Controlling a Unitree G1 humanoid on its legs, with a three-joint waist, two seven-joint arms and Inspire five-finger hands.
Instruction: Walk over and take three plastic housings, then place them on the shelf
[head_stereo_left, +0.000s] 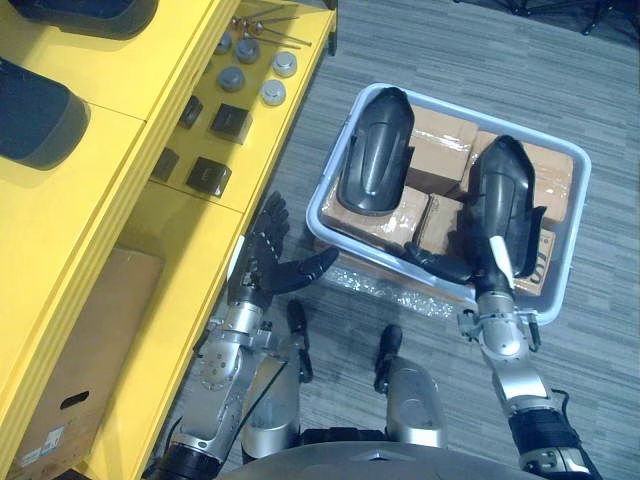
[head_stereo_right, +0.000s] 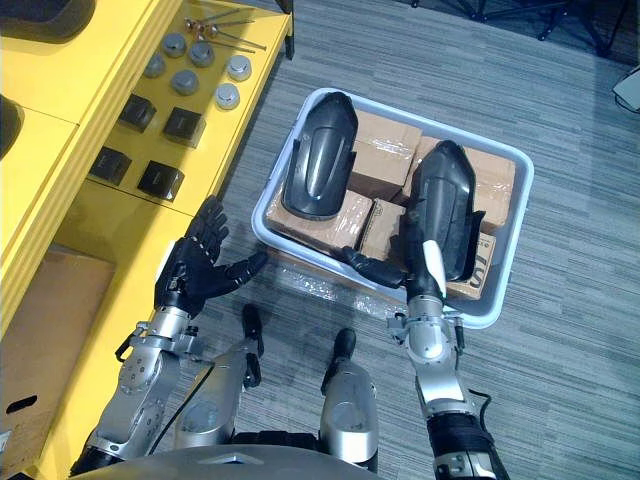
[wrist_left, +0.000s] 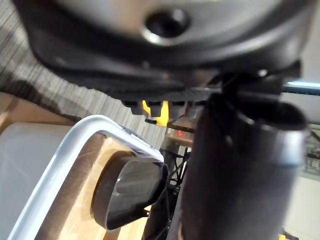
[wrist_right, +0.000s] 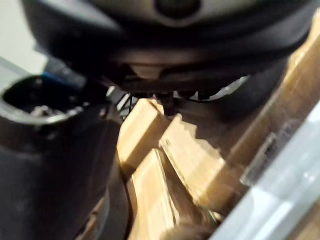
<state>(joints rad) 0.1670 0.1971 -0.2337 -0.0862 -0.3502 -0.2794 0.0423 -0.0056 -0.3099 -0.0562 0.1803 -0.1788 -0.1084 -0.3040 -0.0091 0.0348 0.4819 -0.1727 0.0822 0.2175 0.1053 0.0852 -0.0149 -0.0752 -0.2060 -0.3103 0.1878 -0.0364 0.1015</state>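
Fingers (head_stereo_left: 272, 215) of the left hand (head_stereo_left: 268, 262) are spreading wide and straight, holding nothing, with the hand hovering just beside the edge of the yellow shelf (head_stereo_left: 130, 230). A brown carton (head_stereo_left: 80, 350) is sitting under the shelf's near end. Level with the left hand, the right hand (head_stereo_left: 490, 270) is reaching over the near rim of the pale bin (head_stereo_left: 335, 150) and lying against the near end of the right housing (head_stereo_left: 505, 195). It is dark on dark there, but the hand is spread open and is not gripping. A strip of clear wrap (head_stereo_left: 385, 290) is lying on the floor just beside the bin's near wall. Inside the bin, both black housings are resting on cardboard boxes (head_stereo_left: 440, 140), the left housing (head_stereo_left: 378, 150) lying lengthwise along the left wall, apart from the right one. On the shelf, small black blocks (head_stereo_left: 208, 175) are sitting nearer and grey round caps (head_stereo_left: 255, 75) farther, while two dark rounded pieces (head_stereo_left: 35, 115) are lying on its top level.
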